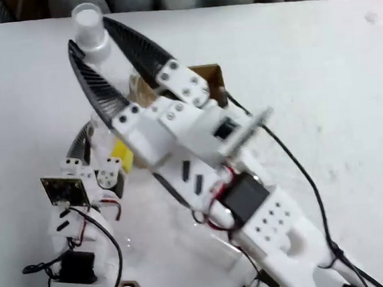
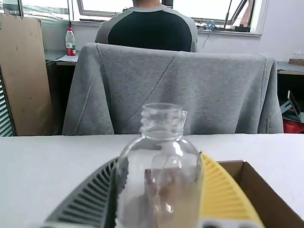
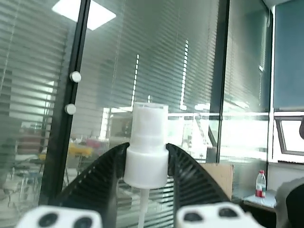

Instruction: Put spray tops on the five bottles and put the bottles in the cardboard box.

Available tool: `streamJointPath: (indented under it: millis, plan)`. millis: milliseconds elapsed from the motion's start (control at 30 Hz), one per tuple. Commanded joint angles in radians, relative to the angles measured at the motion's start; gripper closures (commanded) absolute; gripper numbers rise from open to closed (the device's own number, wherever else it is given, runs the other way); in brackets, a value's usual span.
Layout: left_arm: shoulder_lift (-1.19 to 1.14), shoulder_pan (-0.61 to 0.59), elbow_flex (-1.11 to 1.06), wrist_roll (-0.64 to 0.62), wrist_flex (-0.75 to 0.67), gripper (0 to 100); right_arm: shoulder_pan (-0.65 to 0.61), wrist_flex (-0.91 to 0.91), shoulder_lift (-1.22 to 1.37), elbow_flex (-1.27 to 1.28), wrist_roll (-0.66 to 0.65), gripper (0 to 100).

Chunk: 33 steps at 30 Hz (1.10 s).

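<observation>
Right jaws clamped on spray top, left jaws gripping bottle — cardboard box rim just beside, table beyond

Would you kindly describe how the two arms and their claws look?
Both arms are white plastic with black motors and black and red cables. The right claw has curved, ribbed black fingers; the left claw has one grey and one yellow ribbed finger.

My right end effector has fingers of ribbed matt black plastic; the spray top is smooth white plastic. The bottle is clear and glossy, the cardboard box matt.
</observation>
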<state>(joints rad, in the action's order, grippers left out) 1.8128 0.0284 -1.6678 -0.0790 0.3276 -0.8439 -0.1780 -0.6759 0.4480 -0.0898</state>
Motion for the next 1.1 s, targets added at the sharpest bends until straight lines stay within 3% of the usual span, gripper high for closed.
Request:
streamJointPath:
  millis: [0,200,933,1067]
  plan:
    - [0.015,0.004,0.009,-0.006,0.003,98,0.013,-0.048,0.073,-0.041,-0.008,98.2]
    - [0.015,0.004,0.008,-0.006,0.005,98,0.015,-0.05,0.179,-0.084,-0.014,98.2]
    - [0.015,-0.028,0.008,-0.011,-0.002,98,0.058,-0.044,0.189,-0.106,-0.008,98.2]
    - [0.015,-0.028,0.008,-0.011,-0.002,98,0.024,0.038,0.159,-0.117,-0.008,98.2]
